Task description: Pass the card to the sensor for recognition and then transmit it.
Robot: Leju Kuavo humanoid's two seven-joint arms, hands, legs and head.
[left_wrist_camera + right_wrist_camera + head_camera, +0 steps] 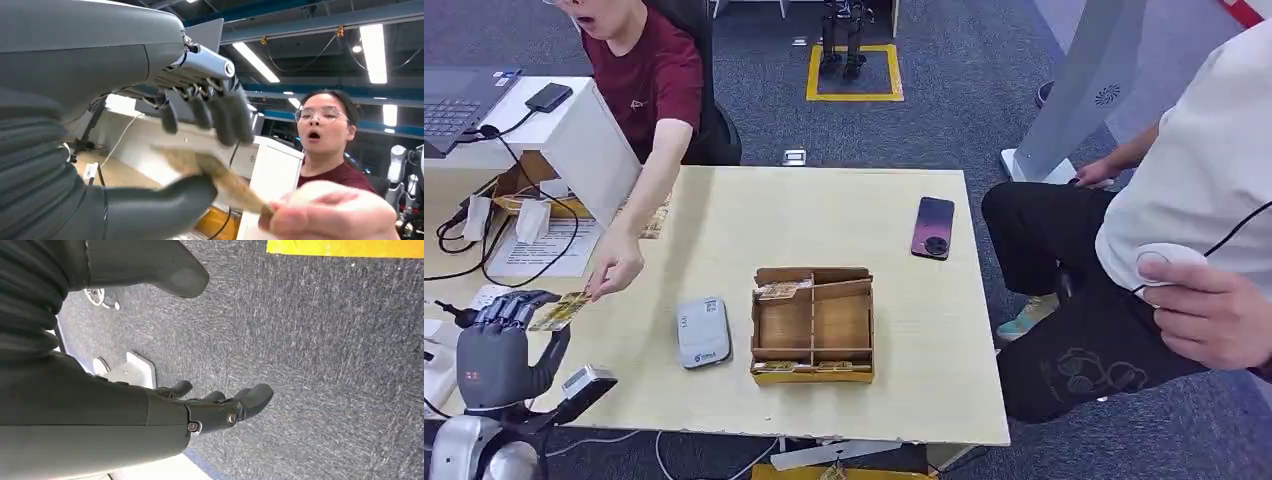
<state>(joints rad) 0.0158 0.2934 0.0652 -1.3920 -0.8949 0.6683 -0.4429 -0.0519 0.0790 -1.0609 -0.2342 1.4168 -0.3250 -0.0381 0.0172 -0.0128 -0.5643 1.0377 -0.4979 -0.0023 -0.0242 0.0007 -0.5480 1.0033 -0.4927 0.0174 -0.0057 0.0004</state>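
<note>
A tan patterned card (559,311) (215,172) lies between the thumb and fingers of my left hand (499,345) (150,70), raised off the table's left end. A person's hand (614,265) (330,212) pinches the card's far end at the same time. The grey-white sensor pad (703,332) lies flat on the table to the right of my left hand, beside a wooden divided box (812,276) with cards in it. My right hand (220,407) hangs over dark carpet, fingers loosely apart and holding nothing.
A dark phone (933,227) lies near the far right of the wooden table (824,210). Cables, papers and a white stand with a laptop crowd the left side. A second person sits at the right holding a white device (1164,262).
</note>
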